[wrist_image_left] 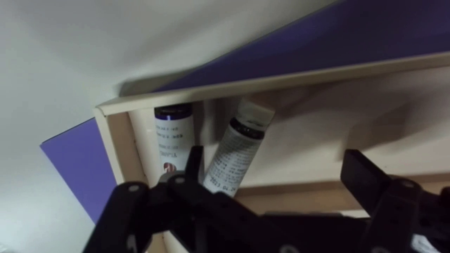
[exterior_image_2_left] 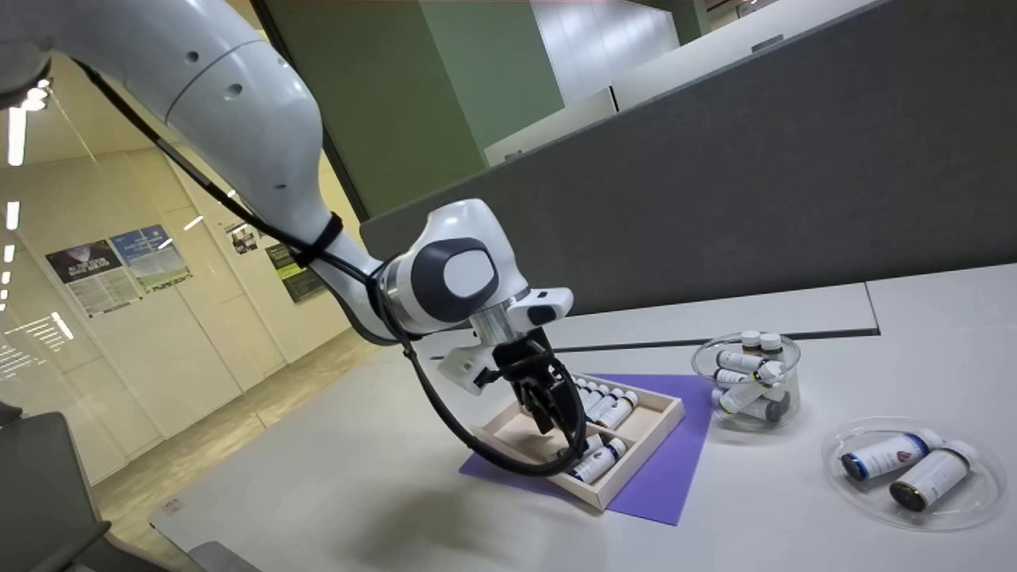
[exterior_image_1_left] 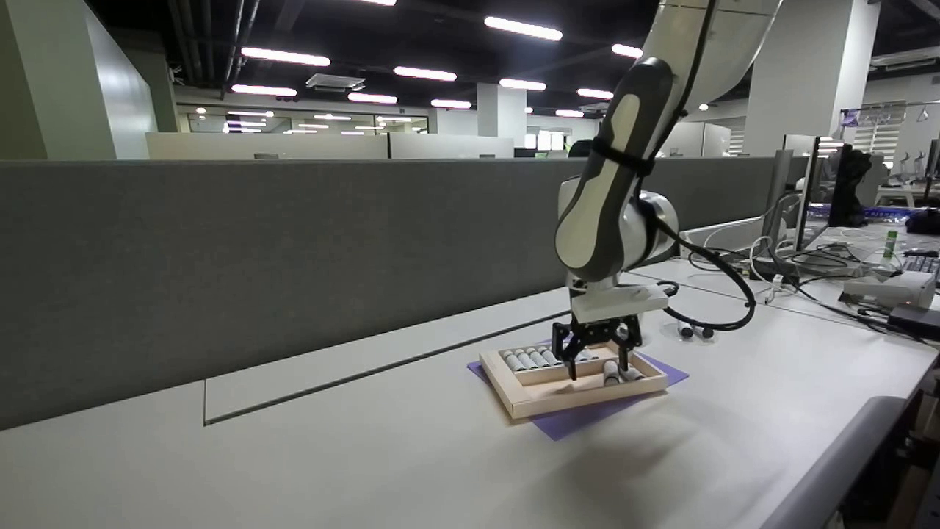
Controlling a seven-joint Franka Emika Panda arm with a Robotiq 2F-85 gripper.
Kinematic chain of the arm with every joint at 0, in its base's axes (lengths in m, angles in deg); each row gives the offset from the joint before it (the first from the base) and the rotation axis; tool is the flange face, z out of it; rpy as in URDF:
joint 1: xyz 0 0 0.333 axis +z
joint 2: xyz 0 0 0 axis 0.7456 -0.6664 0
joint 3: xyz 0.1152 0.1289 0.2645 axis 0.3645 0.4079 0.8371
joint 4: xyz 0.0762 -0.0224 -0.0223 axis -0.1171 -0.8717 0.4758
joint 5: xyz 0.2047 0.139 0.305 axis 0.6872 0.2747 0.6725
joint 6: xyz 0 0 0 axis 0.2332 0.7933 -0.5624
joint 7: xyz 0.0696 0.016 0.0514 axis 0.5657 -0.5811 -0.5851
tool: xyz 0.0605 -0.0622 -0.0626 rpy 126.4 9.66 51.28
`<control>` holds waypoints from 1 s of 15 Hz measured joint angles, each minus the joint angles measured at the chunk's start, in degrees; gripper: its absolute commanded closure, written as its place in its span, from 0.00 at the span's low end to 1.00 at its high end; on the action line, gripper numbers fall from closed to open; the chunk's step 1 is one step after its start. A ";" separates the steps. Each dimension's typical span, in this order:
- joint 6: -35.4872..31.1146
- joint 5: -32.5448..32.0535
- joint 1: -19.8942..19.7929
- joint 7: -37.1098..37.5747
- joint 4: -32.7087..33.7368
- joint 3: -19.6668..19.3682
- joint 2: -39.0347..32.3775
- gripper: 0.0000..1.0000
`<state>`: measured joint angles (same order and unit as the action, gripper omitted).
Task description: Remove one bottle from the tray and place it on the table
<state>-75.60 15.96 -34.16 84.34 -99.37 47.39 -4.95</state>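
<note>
Black Robotiq gripper hogs the wrist view, fingers wide apart, holding nothing. White-capped bottle lies left of centre, nearer the left finger, cap pointing far and a bit right, long axis mostly across the closing line; I'd scoot left, twist slightly. In an exterior view the tray has it near-side, right end; in an exterior view a cable loops across that end.

In an exterior view, strip lights glare well above the gripper, a soft-edged shadow lies on the table below it, and the wrist view is dim, with the fingers nearly black and the bottles near them slightly blurred
</note>
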 measured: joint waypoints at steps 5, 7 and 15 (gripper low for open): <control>0.34 0.00 0.01 0.71 0.04 0.13 -0.82 0.00; 0.34 0.01 0.02 0.74 0.04 0.37 -0.94 0.26; 0.27 0.00 0.80 0.76 0.65 0.61 -1.05 0.84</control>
<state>-75.34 15.96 -33.36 85.10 -98.72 48.00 -6.01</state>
